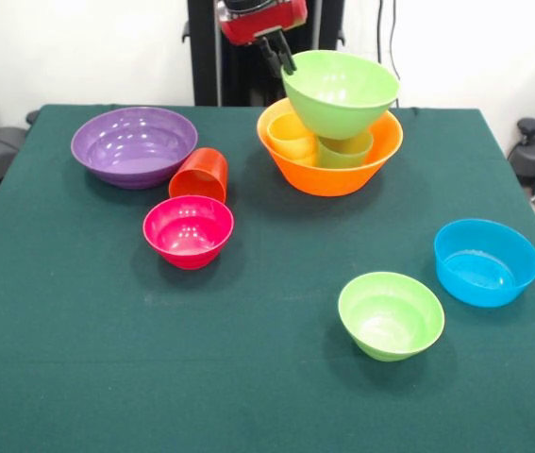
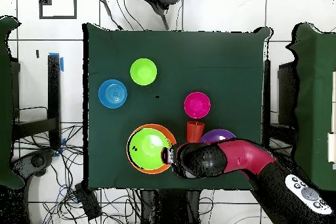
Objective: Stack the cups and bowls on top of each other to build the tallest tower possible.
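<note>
The green cloth table [image 1: 248, 396] fills most of the front view, flat and matte, so the glossy plastic pieces stand out sharply on it.

Largest of them, the large orange bowl [image 1: 329, 175] sits at upper centre as the base of the tower. Its broad mouth makes a steady footing and holds two upright tumblers, the yellow cup [image 1: 291, 137] and the light green cup [image 1: 345, 151], side by side. Above these the gripper holds the large light-green bowl [image 1: 341, 92], mouth up and tipped a little, probably because it is held by one side of its rim.

The gripper [image 1: 281, 52] comes down at that bowl's upper-left rim, dark fingers straddling the thin wall; it looks clamped on the rim.

At upper left the wide purple bowl [image 1: 134, 144] sits upright. Just beside it the orange-red cup [image 1: 200, 174] appears to lie tipped over, with the small pink-red bowl [image 1: 189, 229] close in front. Toward lower right are the medium blue bowl [image 1: 486, 261] and the small light green bowl [image 1: 391, 314], well apart from the tower. No purple-magenta cup shows anywhere.

All are smooth, round and tapered, likely to slide when set off-centre.
</note>
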Tool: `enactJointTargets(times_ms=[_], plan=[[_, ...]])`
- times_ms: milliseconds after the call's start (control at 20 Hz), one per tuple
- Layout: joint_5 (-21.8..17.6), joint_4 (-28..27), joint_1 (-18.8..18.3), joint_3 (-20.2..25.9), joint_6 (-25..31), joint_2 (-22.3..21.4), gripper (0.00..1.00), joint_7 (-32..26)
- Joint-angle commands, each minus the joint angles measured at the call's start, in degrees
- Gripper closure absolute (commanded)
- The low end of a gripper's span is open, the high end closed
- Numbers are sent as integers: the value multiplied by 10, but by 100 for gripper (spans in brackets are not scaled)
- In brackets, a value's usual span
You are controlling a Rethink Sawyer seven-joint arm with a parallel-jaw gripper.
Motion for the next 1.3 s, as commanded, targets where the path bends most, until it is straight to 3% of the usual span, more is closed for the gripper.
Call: enactJointTargets(times_ms=[50,1050,1300], plan=[[-58,13,11,-1,-18,16,100,-53],[-135,1,43,-54,7,15,100,-29],[-135,-3,45,-53,12,20,100,-30]])
